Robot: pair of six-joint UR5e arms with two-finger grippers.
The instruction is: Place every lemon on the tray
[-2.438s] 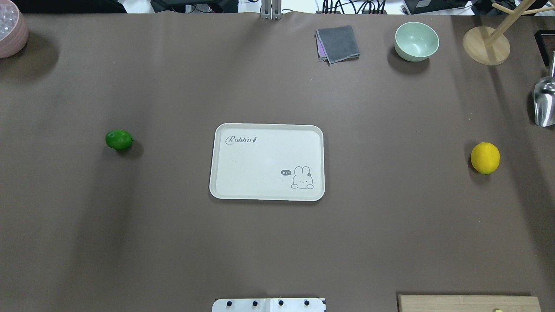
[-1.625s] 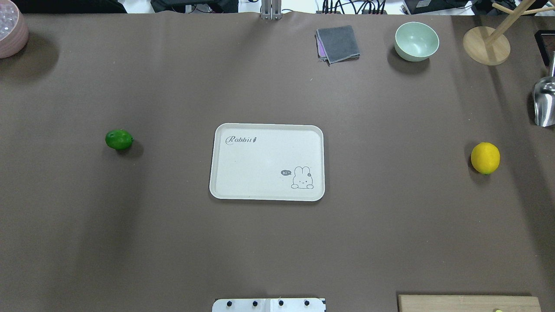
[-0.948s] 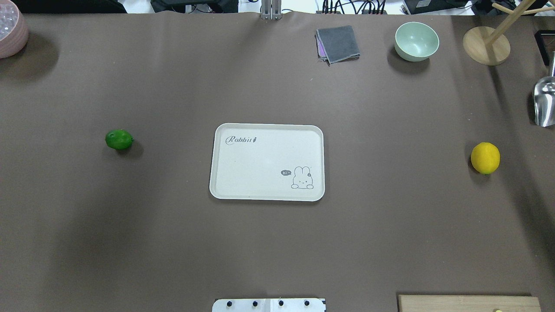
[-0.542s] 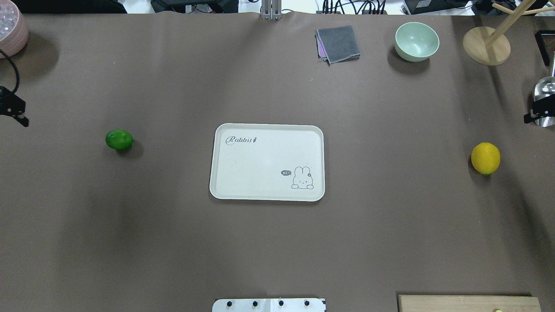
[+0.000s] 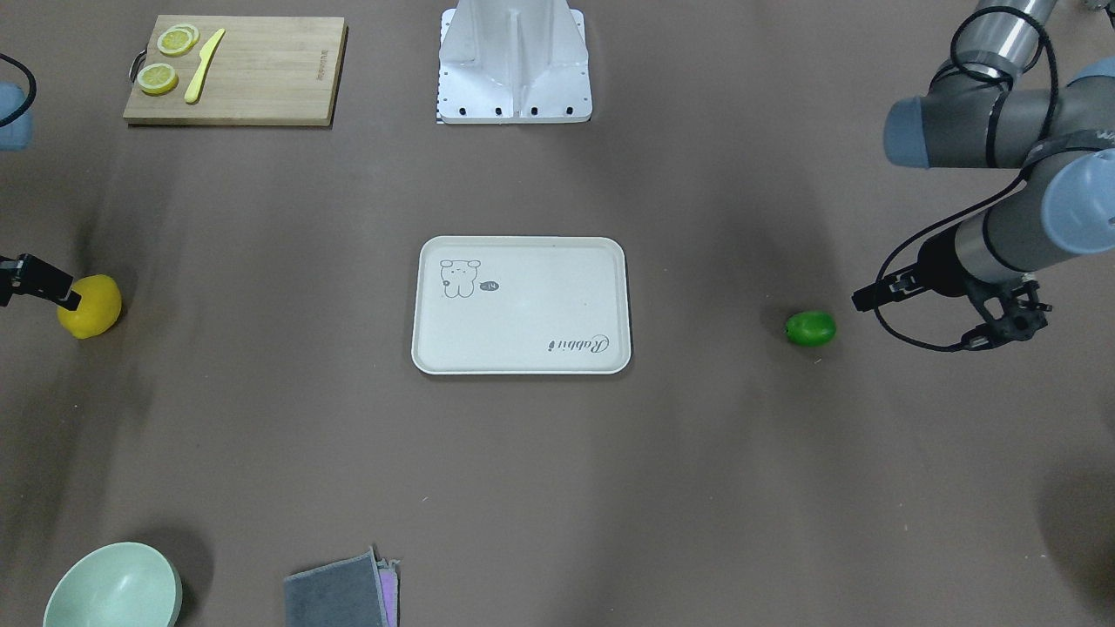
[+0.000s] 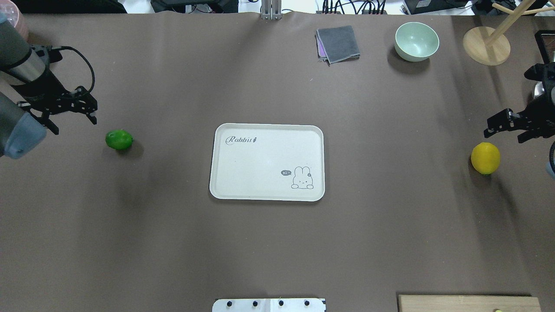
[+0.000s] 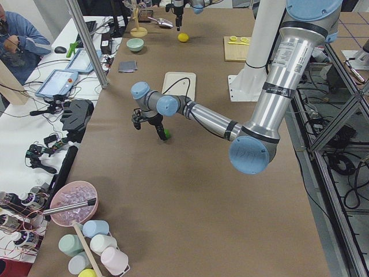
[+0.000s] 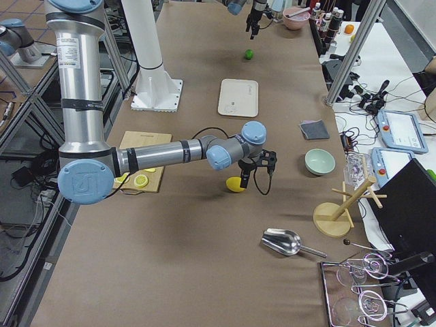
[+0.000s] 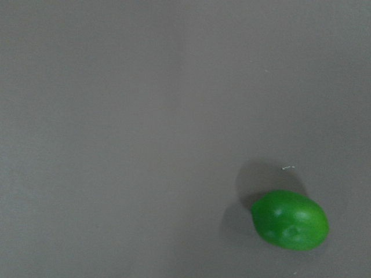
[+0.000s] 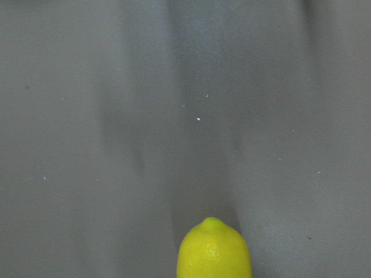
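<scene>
So far nothing of the job looks done, since neither fruit has reached its place. At the left of the overhead view, the left gripper [image 6: 73, 124] hangs just beside the green lemon [image 6: 119, 140], its jaws apart and gripping nothing. The tray [image 6: 260, 160] sits in the middle of the table [image 6: 269, 251], well apart from both fruits and with no fruit on it. Over to the right, the yellow lemon [image 6: 485, 158] lies on the table, and the right gripper [image 6: 504, 132] is just beside it, its jaws likewise apart. By my reckoning both grasps, both carries and both releases are yet to come.
</scene>
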